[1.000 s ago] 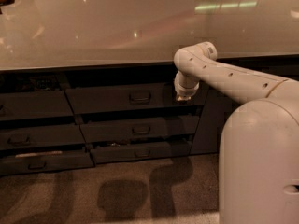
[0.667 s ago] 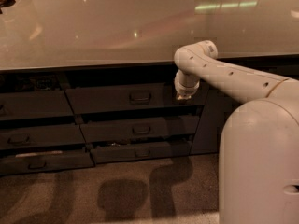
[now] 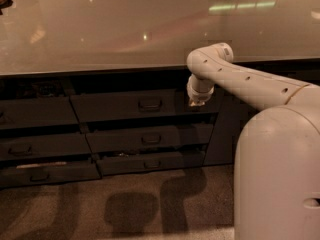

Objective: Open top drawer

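Change: none; hand (image 3: 199, 100) unmoved since a second ago.
Hand: right of handle (image 3: 150, 104), grip state cannot tell.
Top drawer (image 3: 110, 108): around handle, looks shut.
Meaning: handle not yet grasped.

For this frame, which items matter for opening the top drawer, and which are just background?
Job in hand: top drawer; its handle; end effector, at the drawer front, right of the handle.
Just there: middle drawer; bottom drawer; left drawer column; countertop.
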`<state>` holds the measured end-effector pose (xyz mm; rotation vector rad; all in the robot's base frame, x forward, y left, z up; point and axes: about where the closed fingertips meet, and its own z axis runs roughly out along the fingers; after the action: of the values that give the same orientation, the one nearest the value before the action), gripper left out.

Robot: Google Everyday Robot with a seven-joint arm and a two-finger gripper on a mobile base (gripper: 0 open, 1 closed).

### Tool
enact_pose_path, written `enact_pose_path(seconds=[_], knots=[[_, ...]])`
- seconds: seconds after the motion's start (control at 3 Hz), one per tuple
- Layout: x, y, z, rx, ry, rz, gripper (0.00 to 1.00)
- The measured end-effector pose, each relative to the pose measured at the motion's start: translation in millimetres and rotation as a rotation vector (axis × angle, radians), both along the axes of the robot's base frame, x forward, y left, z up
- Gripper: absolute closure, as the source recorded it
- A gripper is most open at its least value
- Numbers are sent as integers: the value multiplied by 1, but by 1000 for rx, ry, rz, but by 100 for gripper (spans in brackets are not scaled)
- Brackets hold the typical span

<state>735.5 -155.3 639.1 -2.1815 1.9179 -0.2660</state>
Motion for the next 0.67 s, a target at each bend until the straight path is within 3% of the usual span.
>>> enact_pose_path(seconds=[0.67], knots=[[1,-1,2,0,-1,1,100]])
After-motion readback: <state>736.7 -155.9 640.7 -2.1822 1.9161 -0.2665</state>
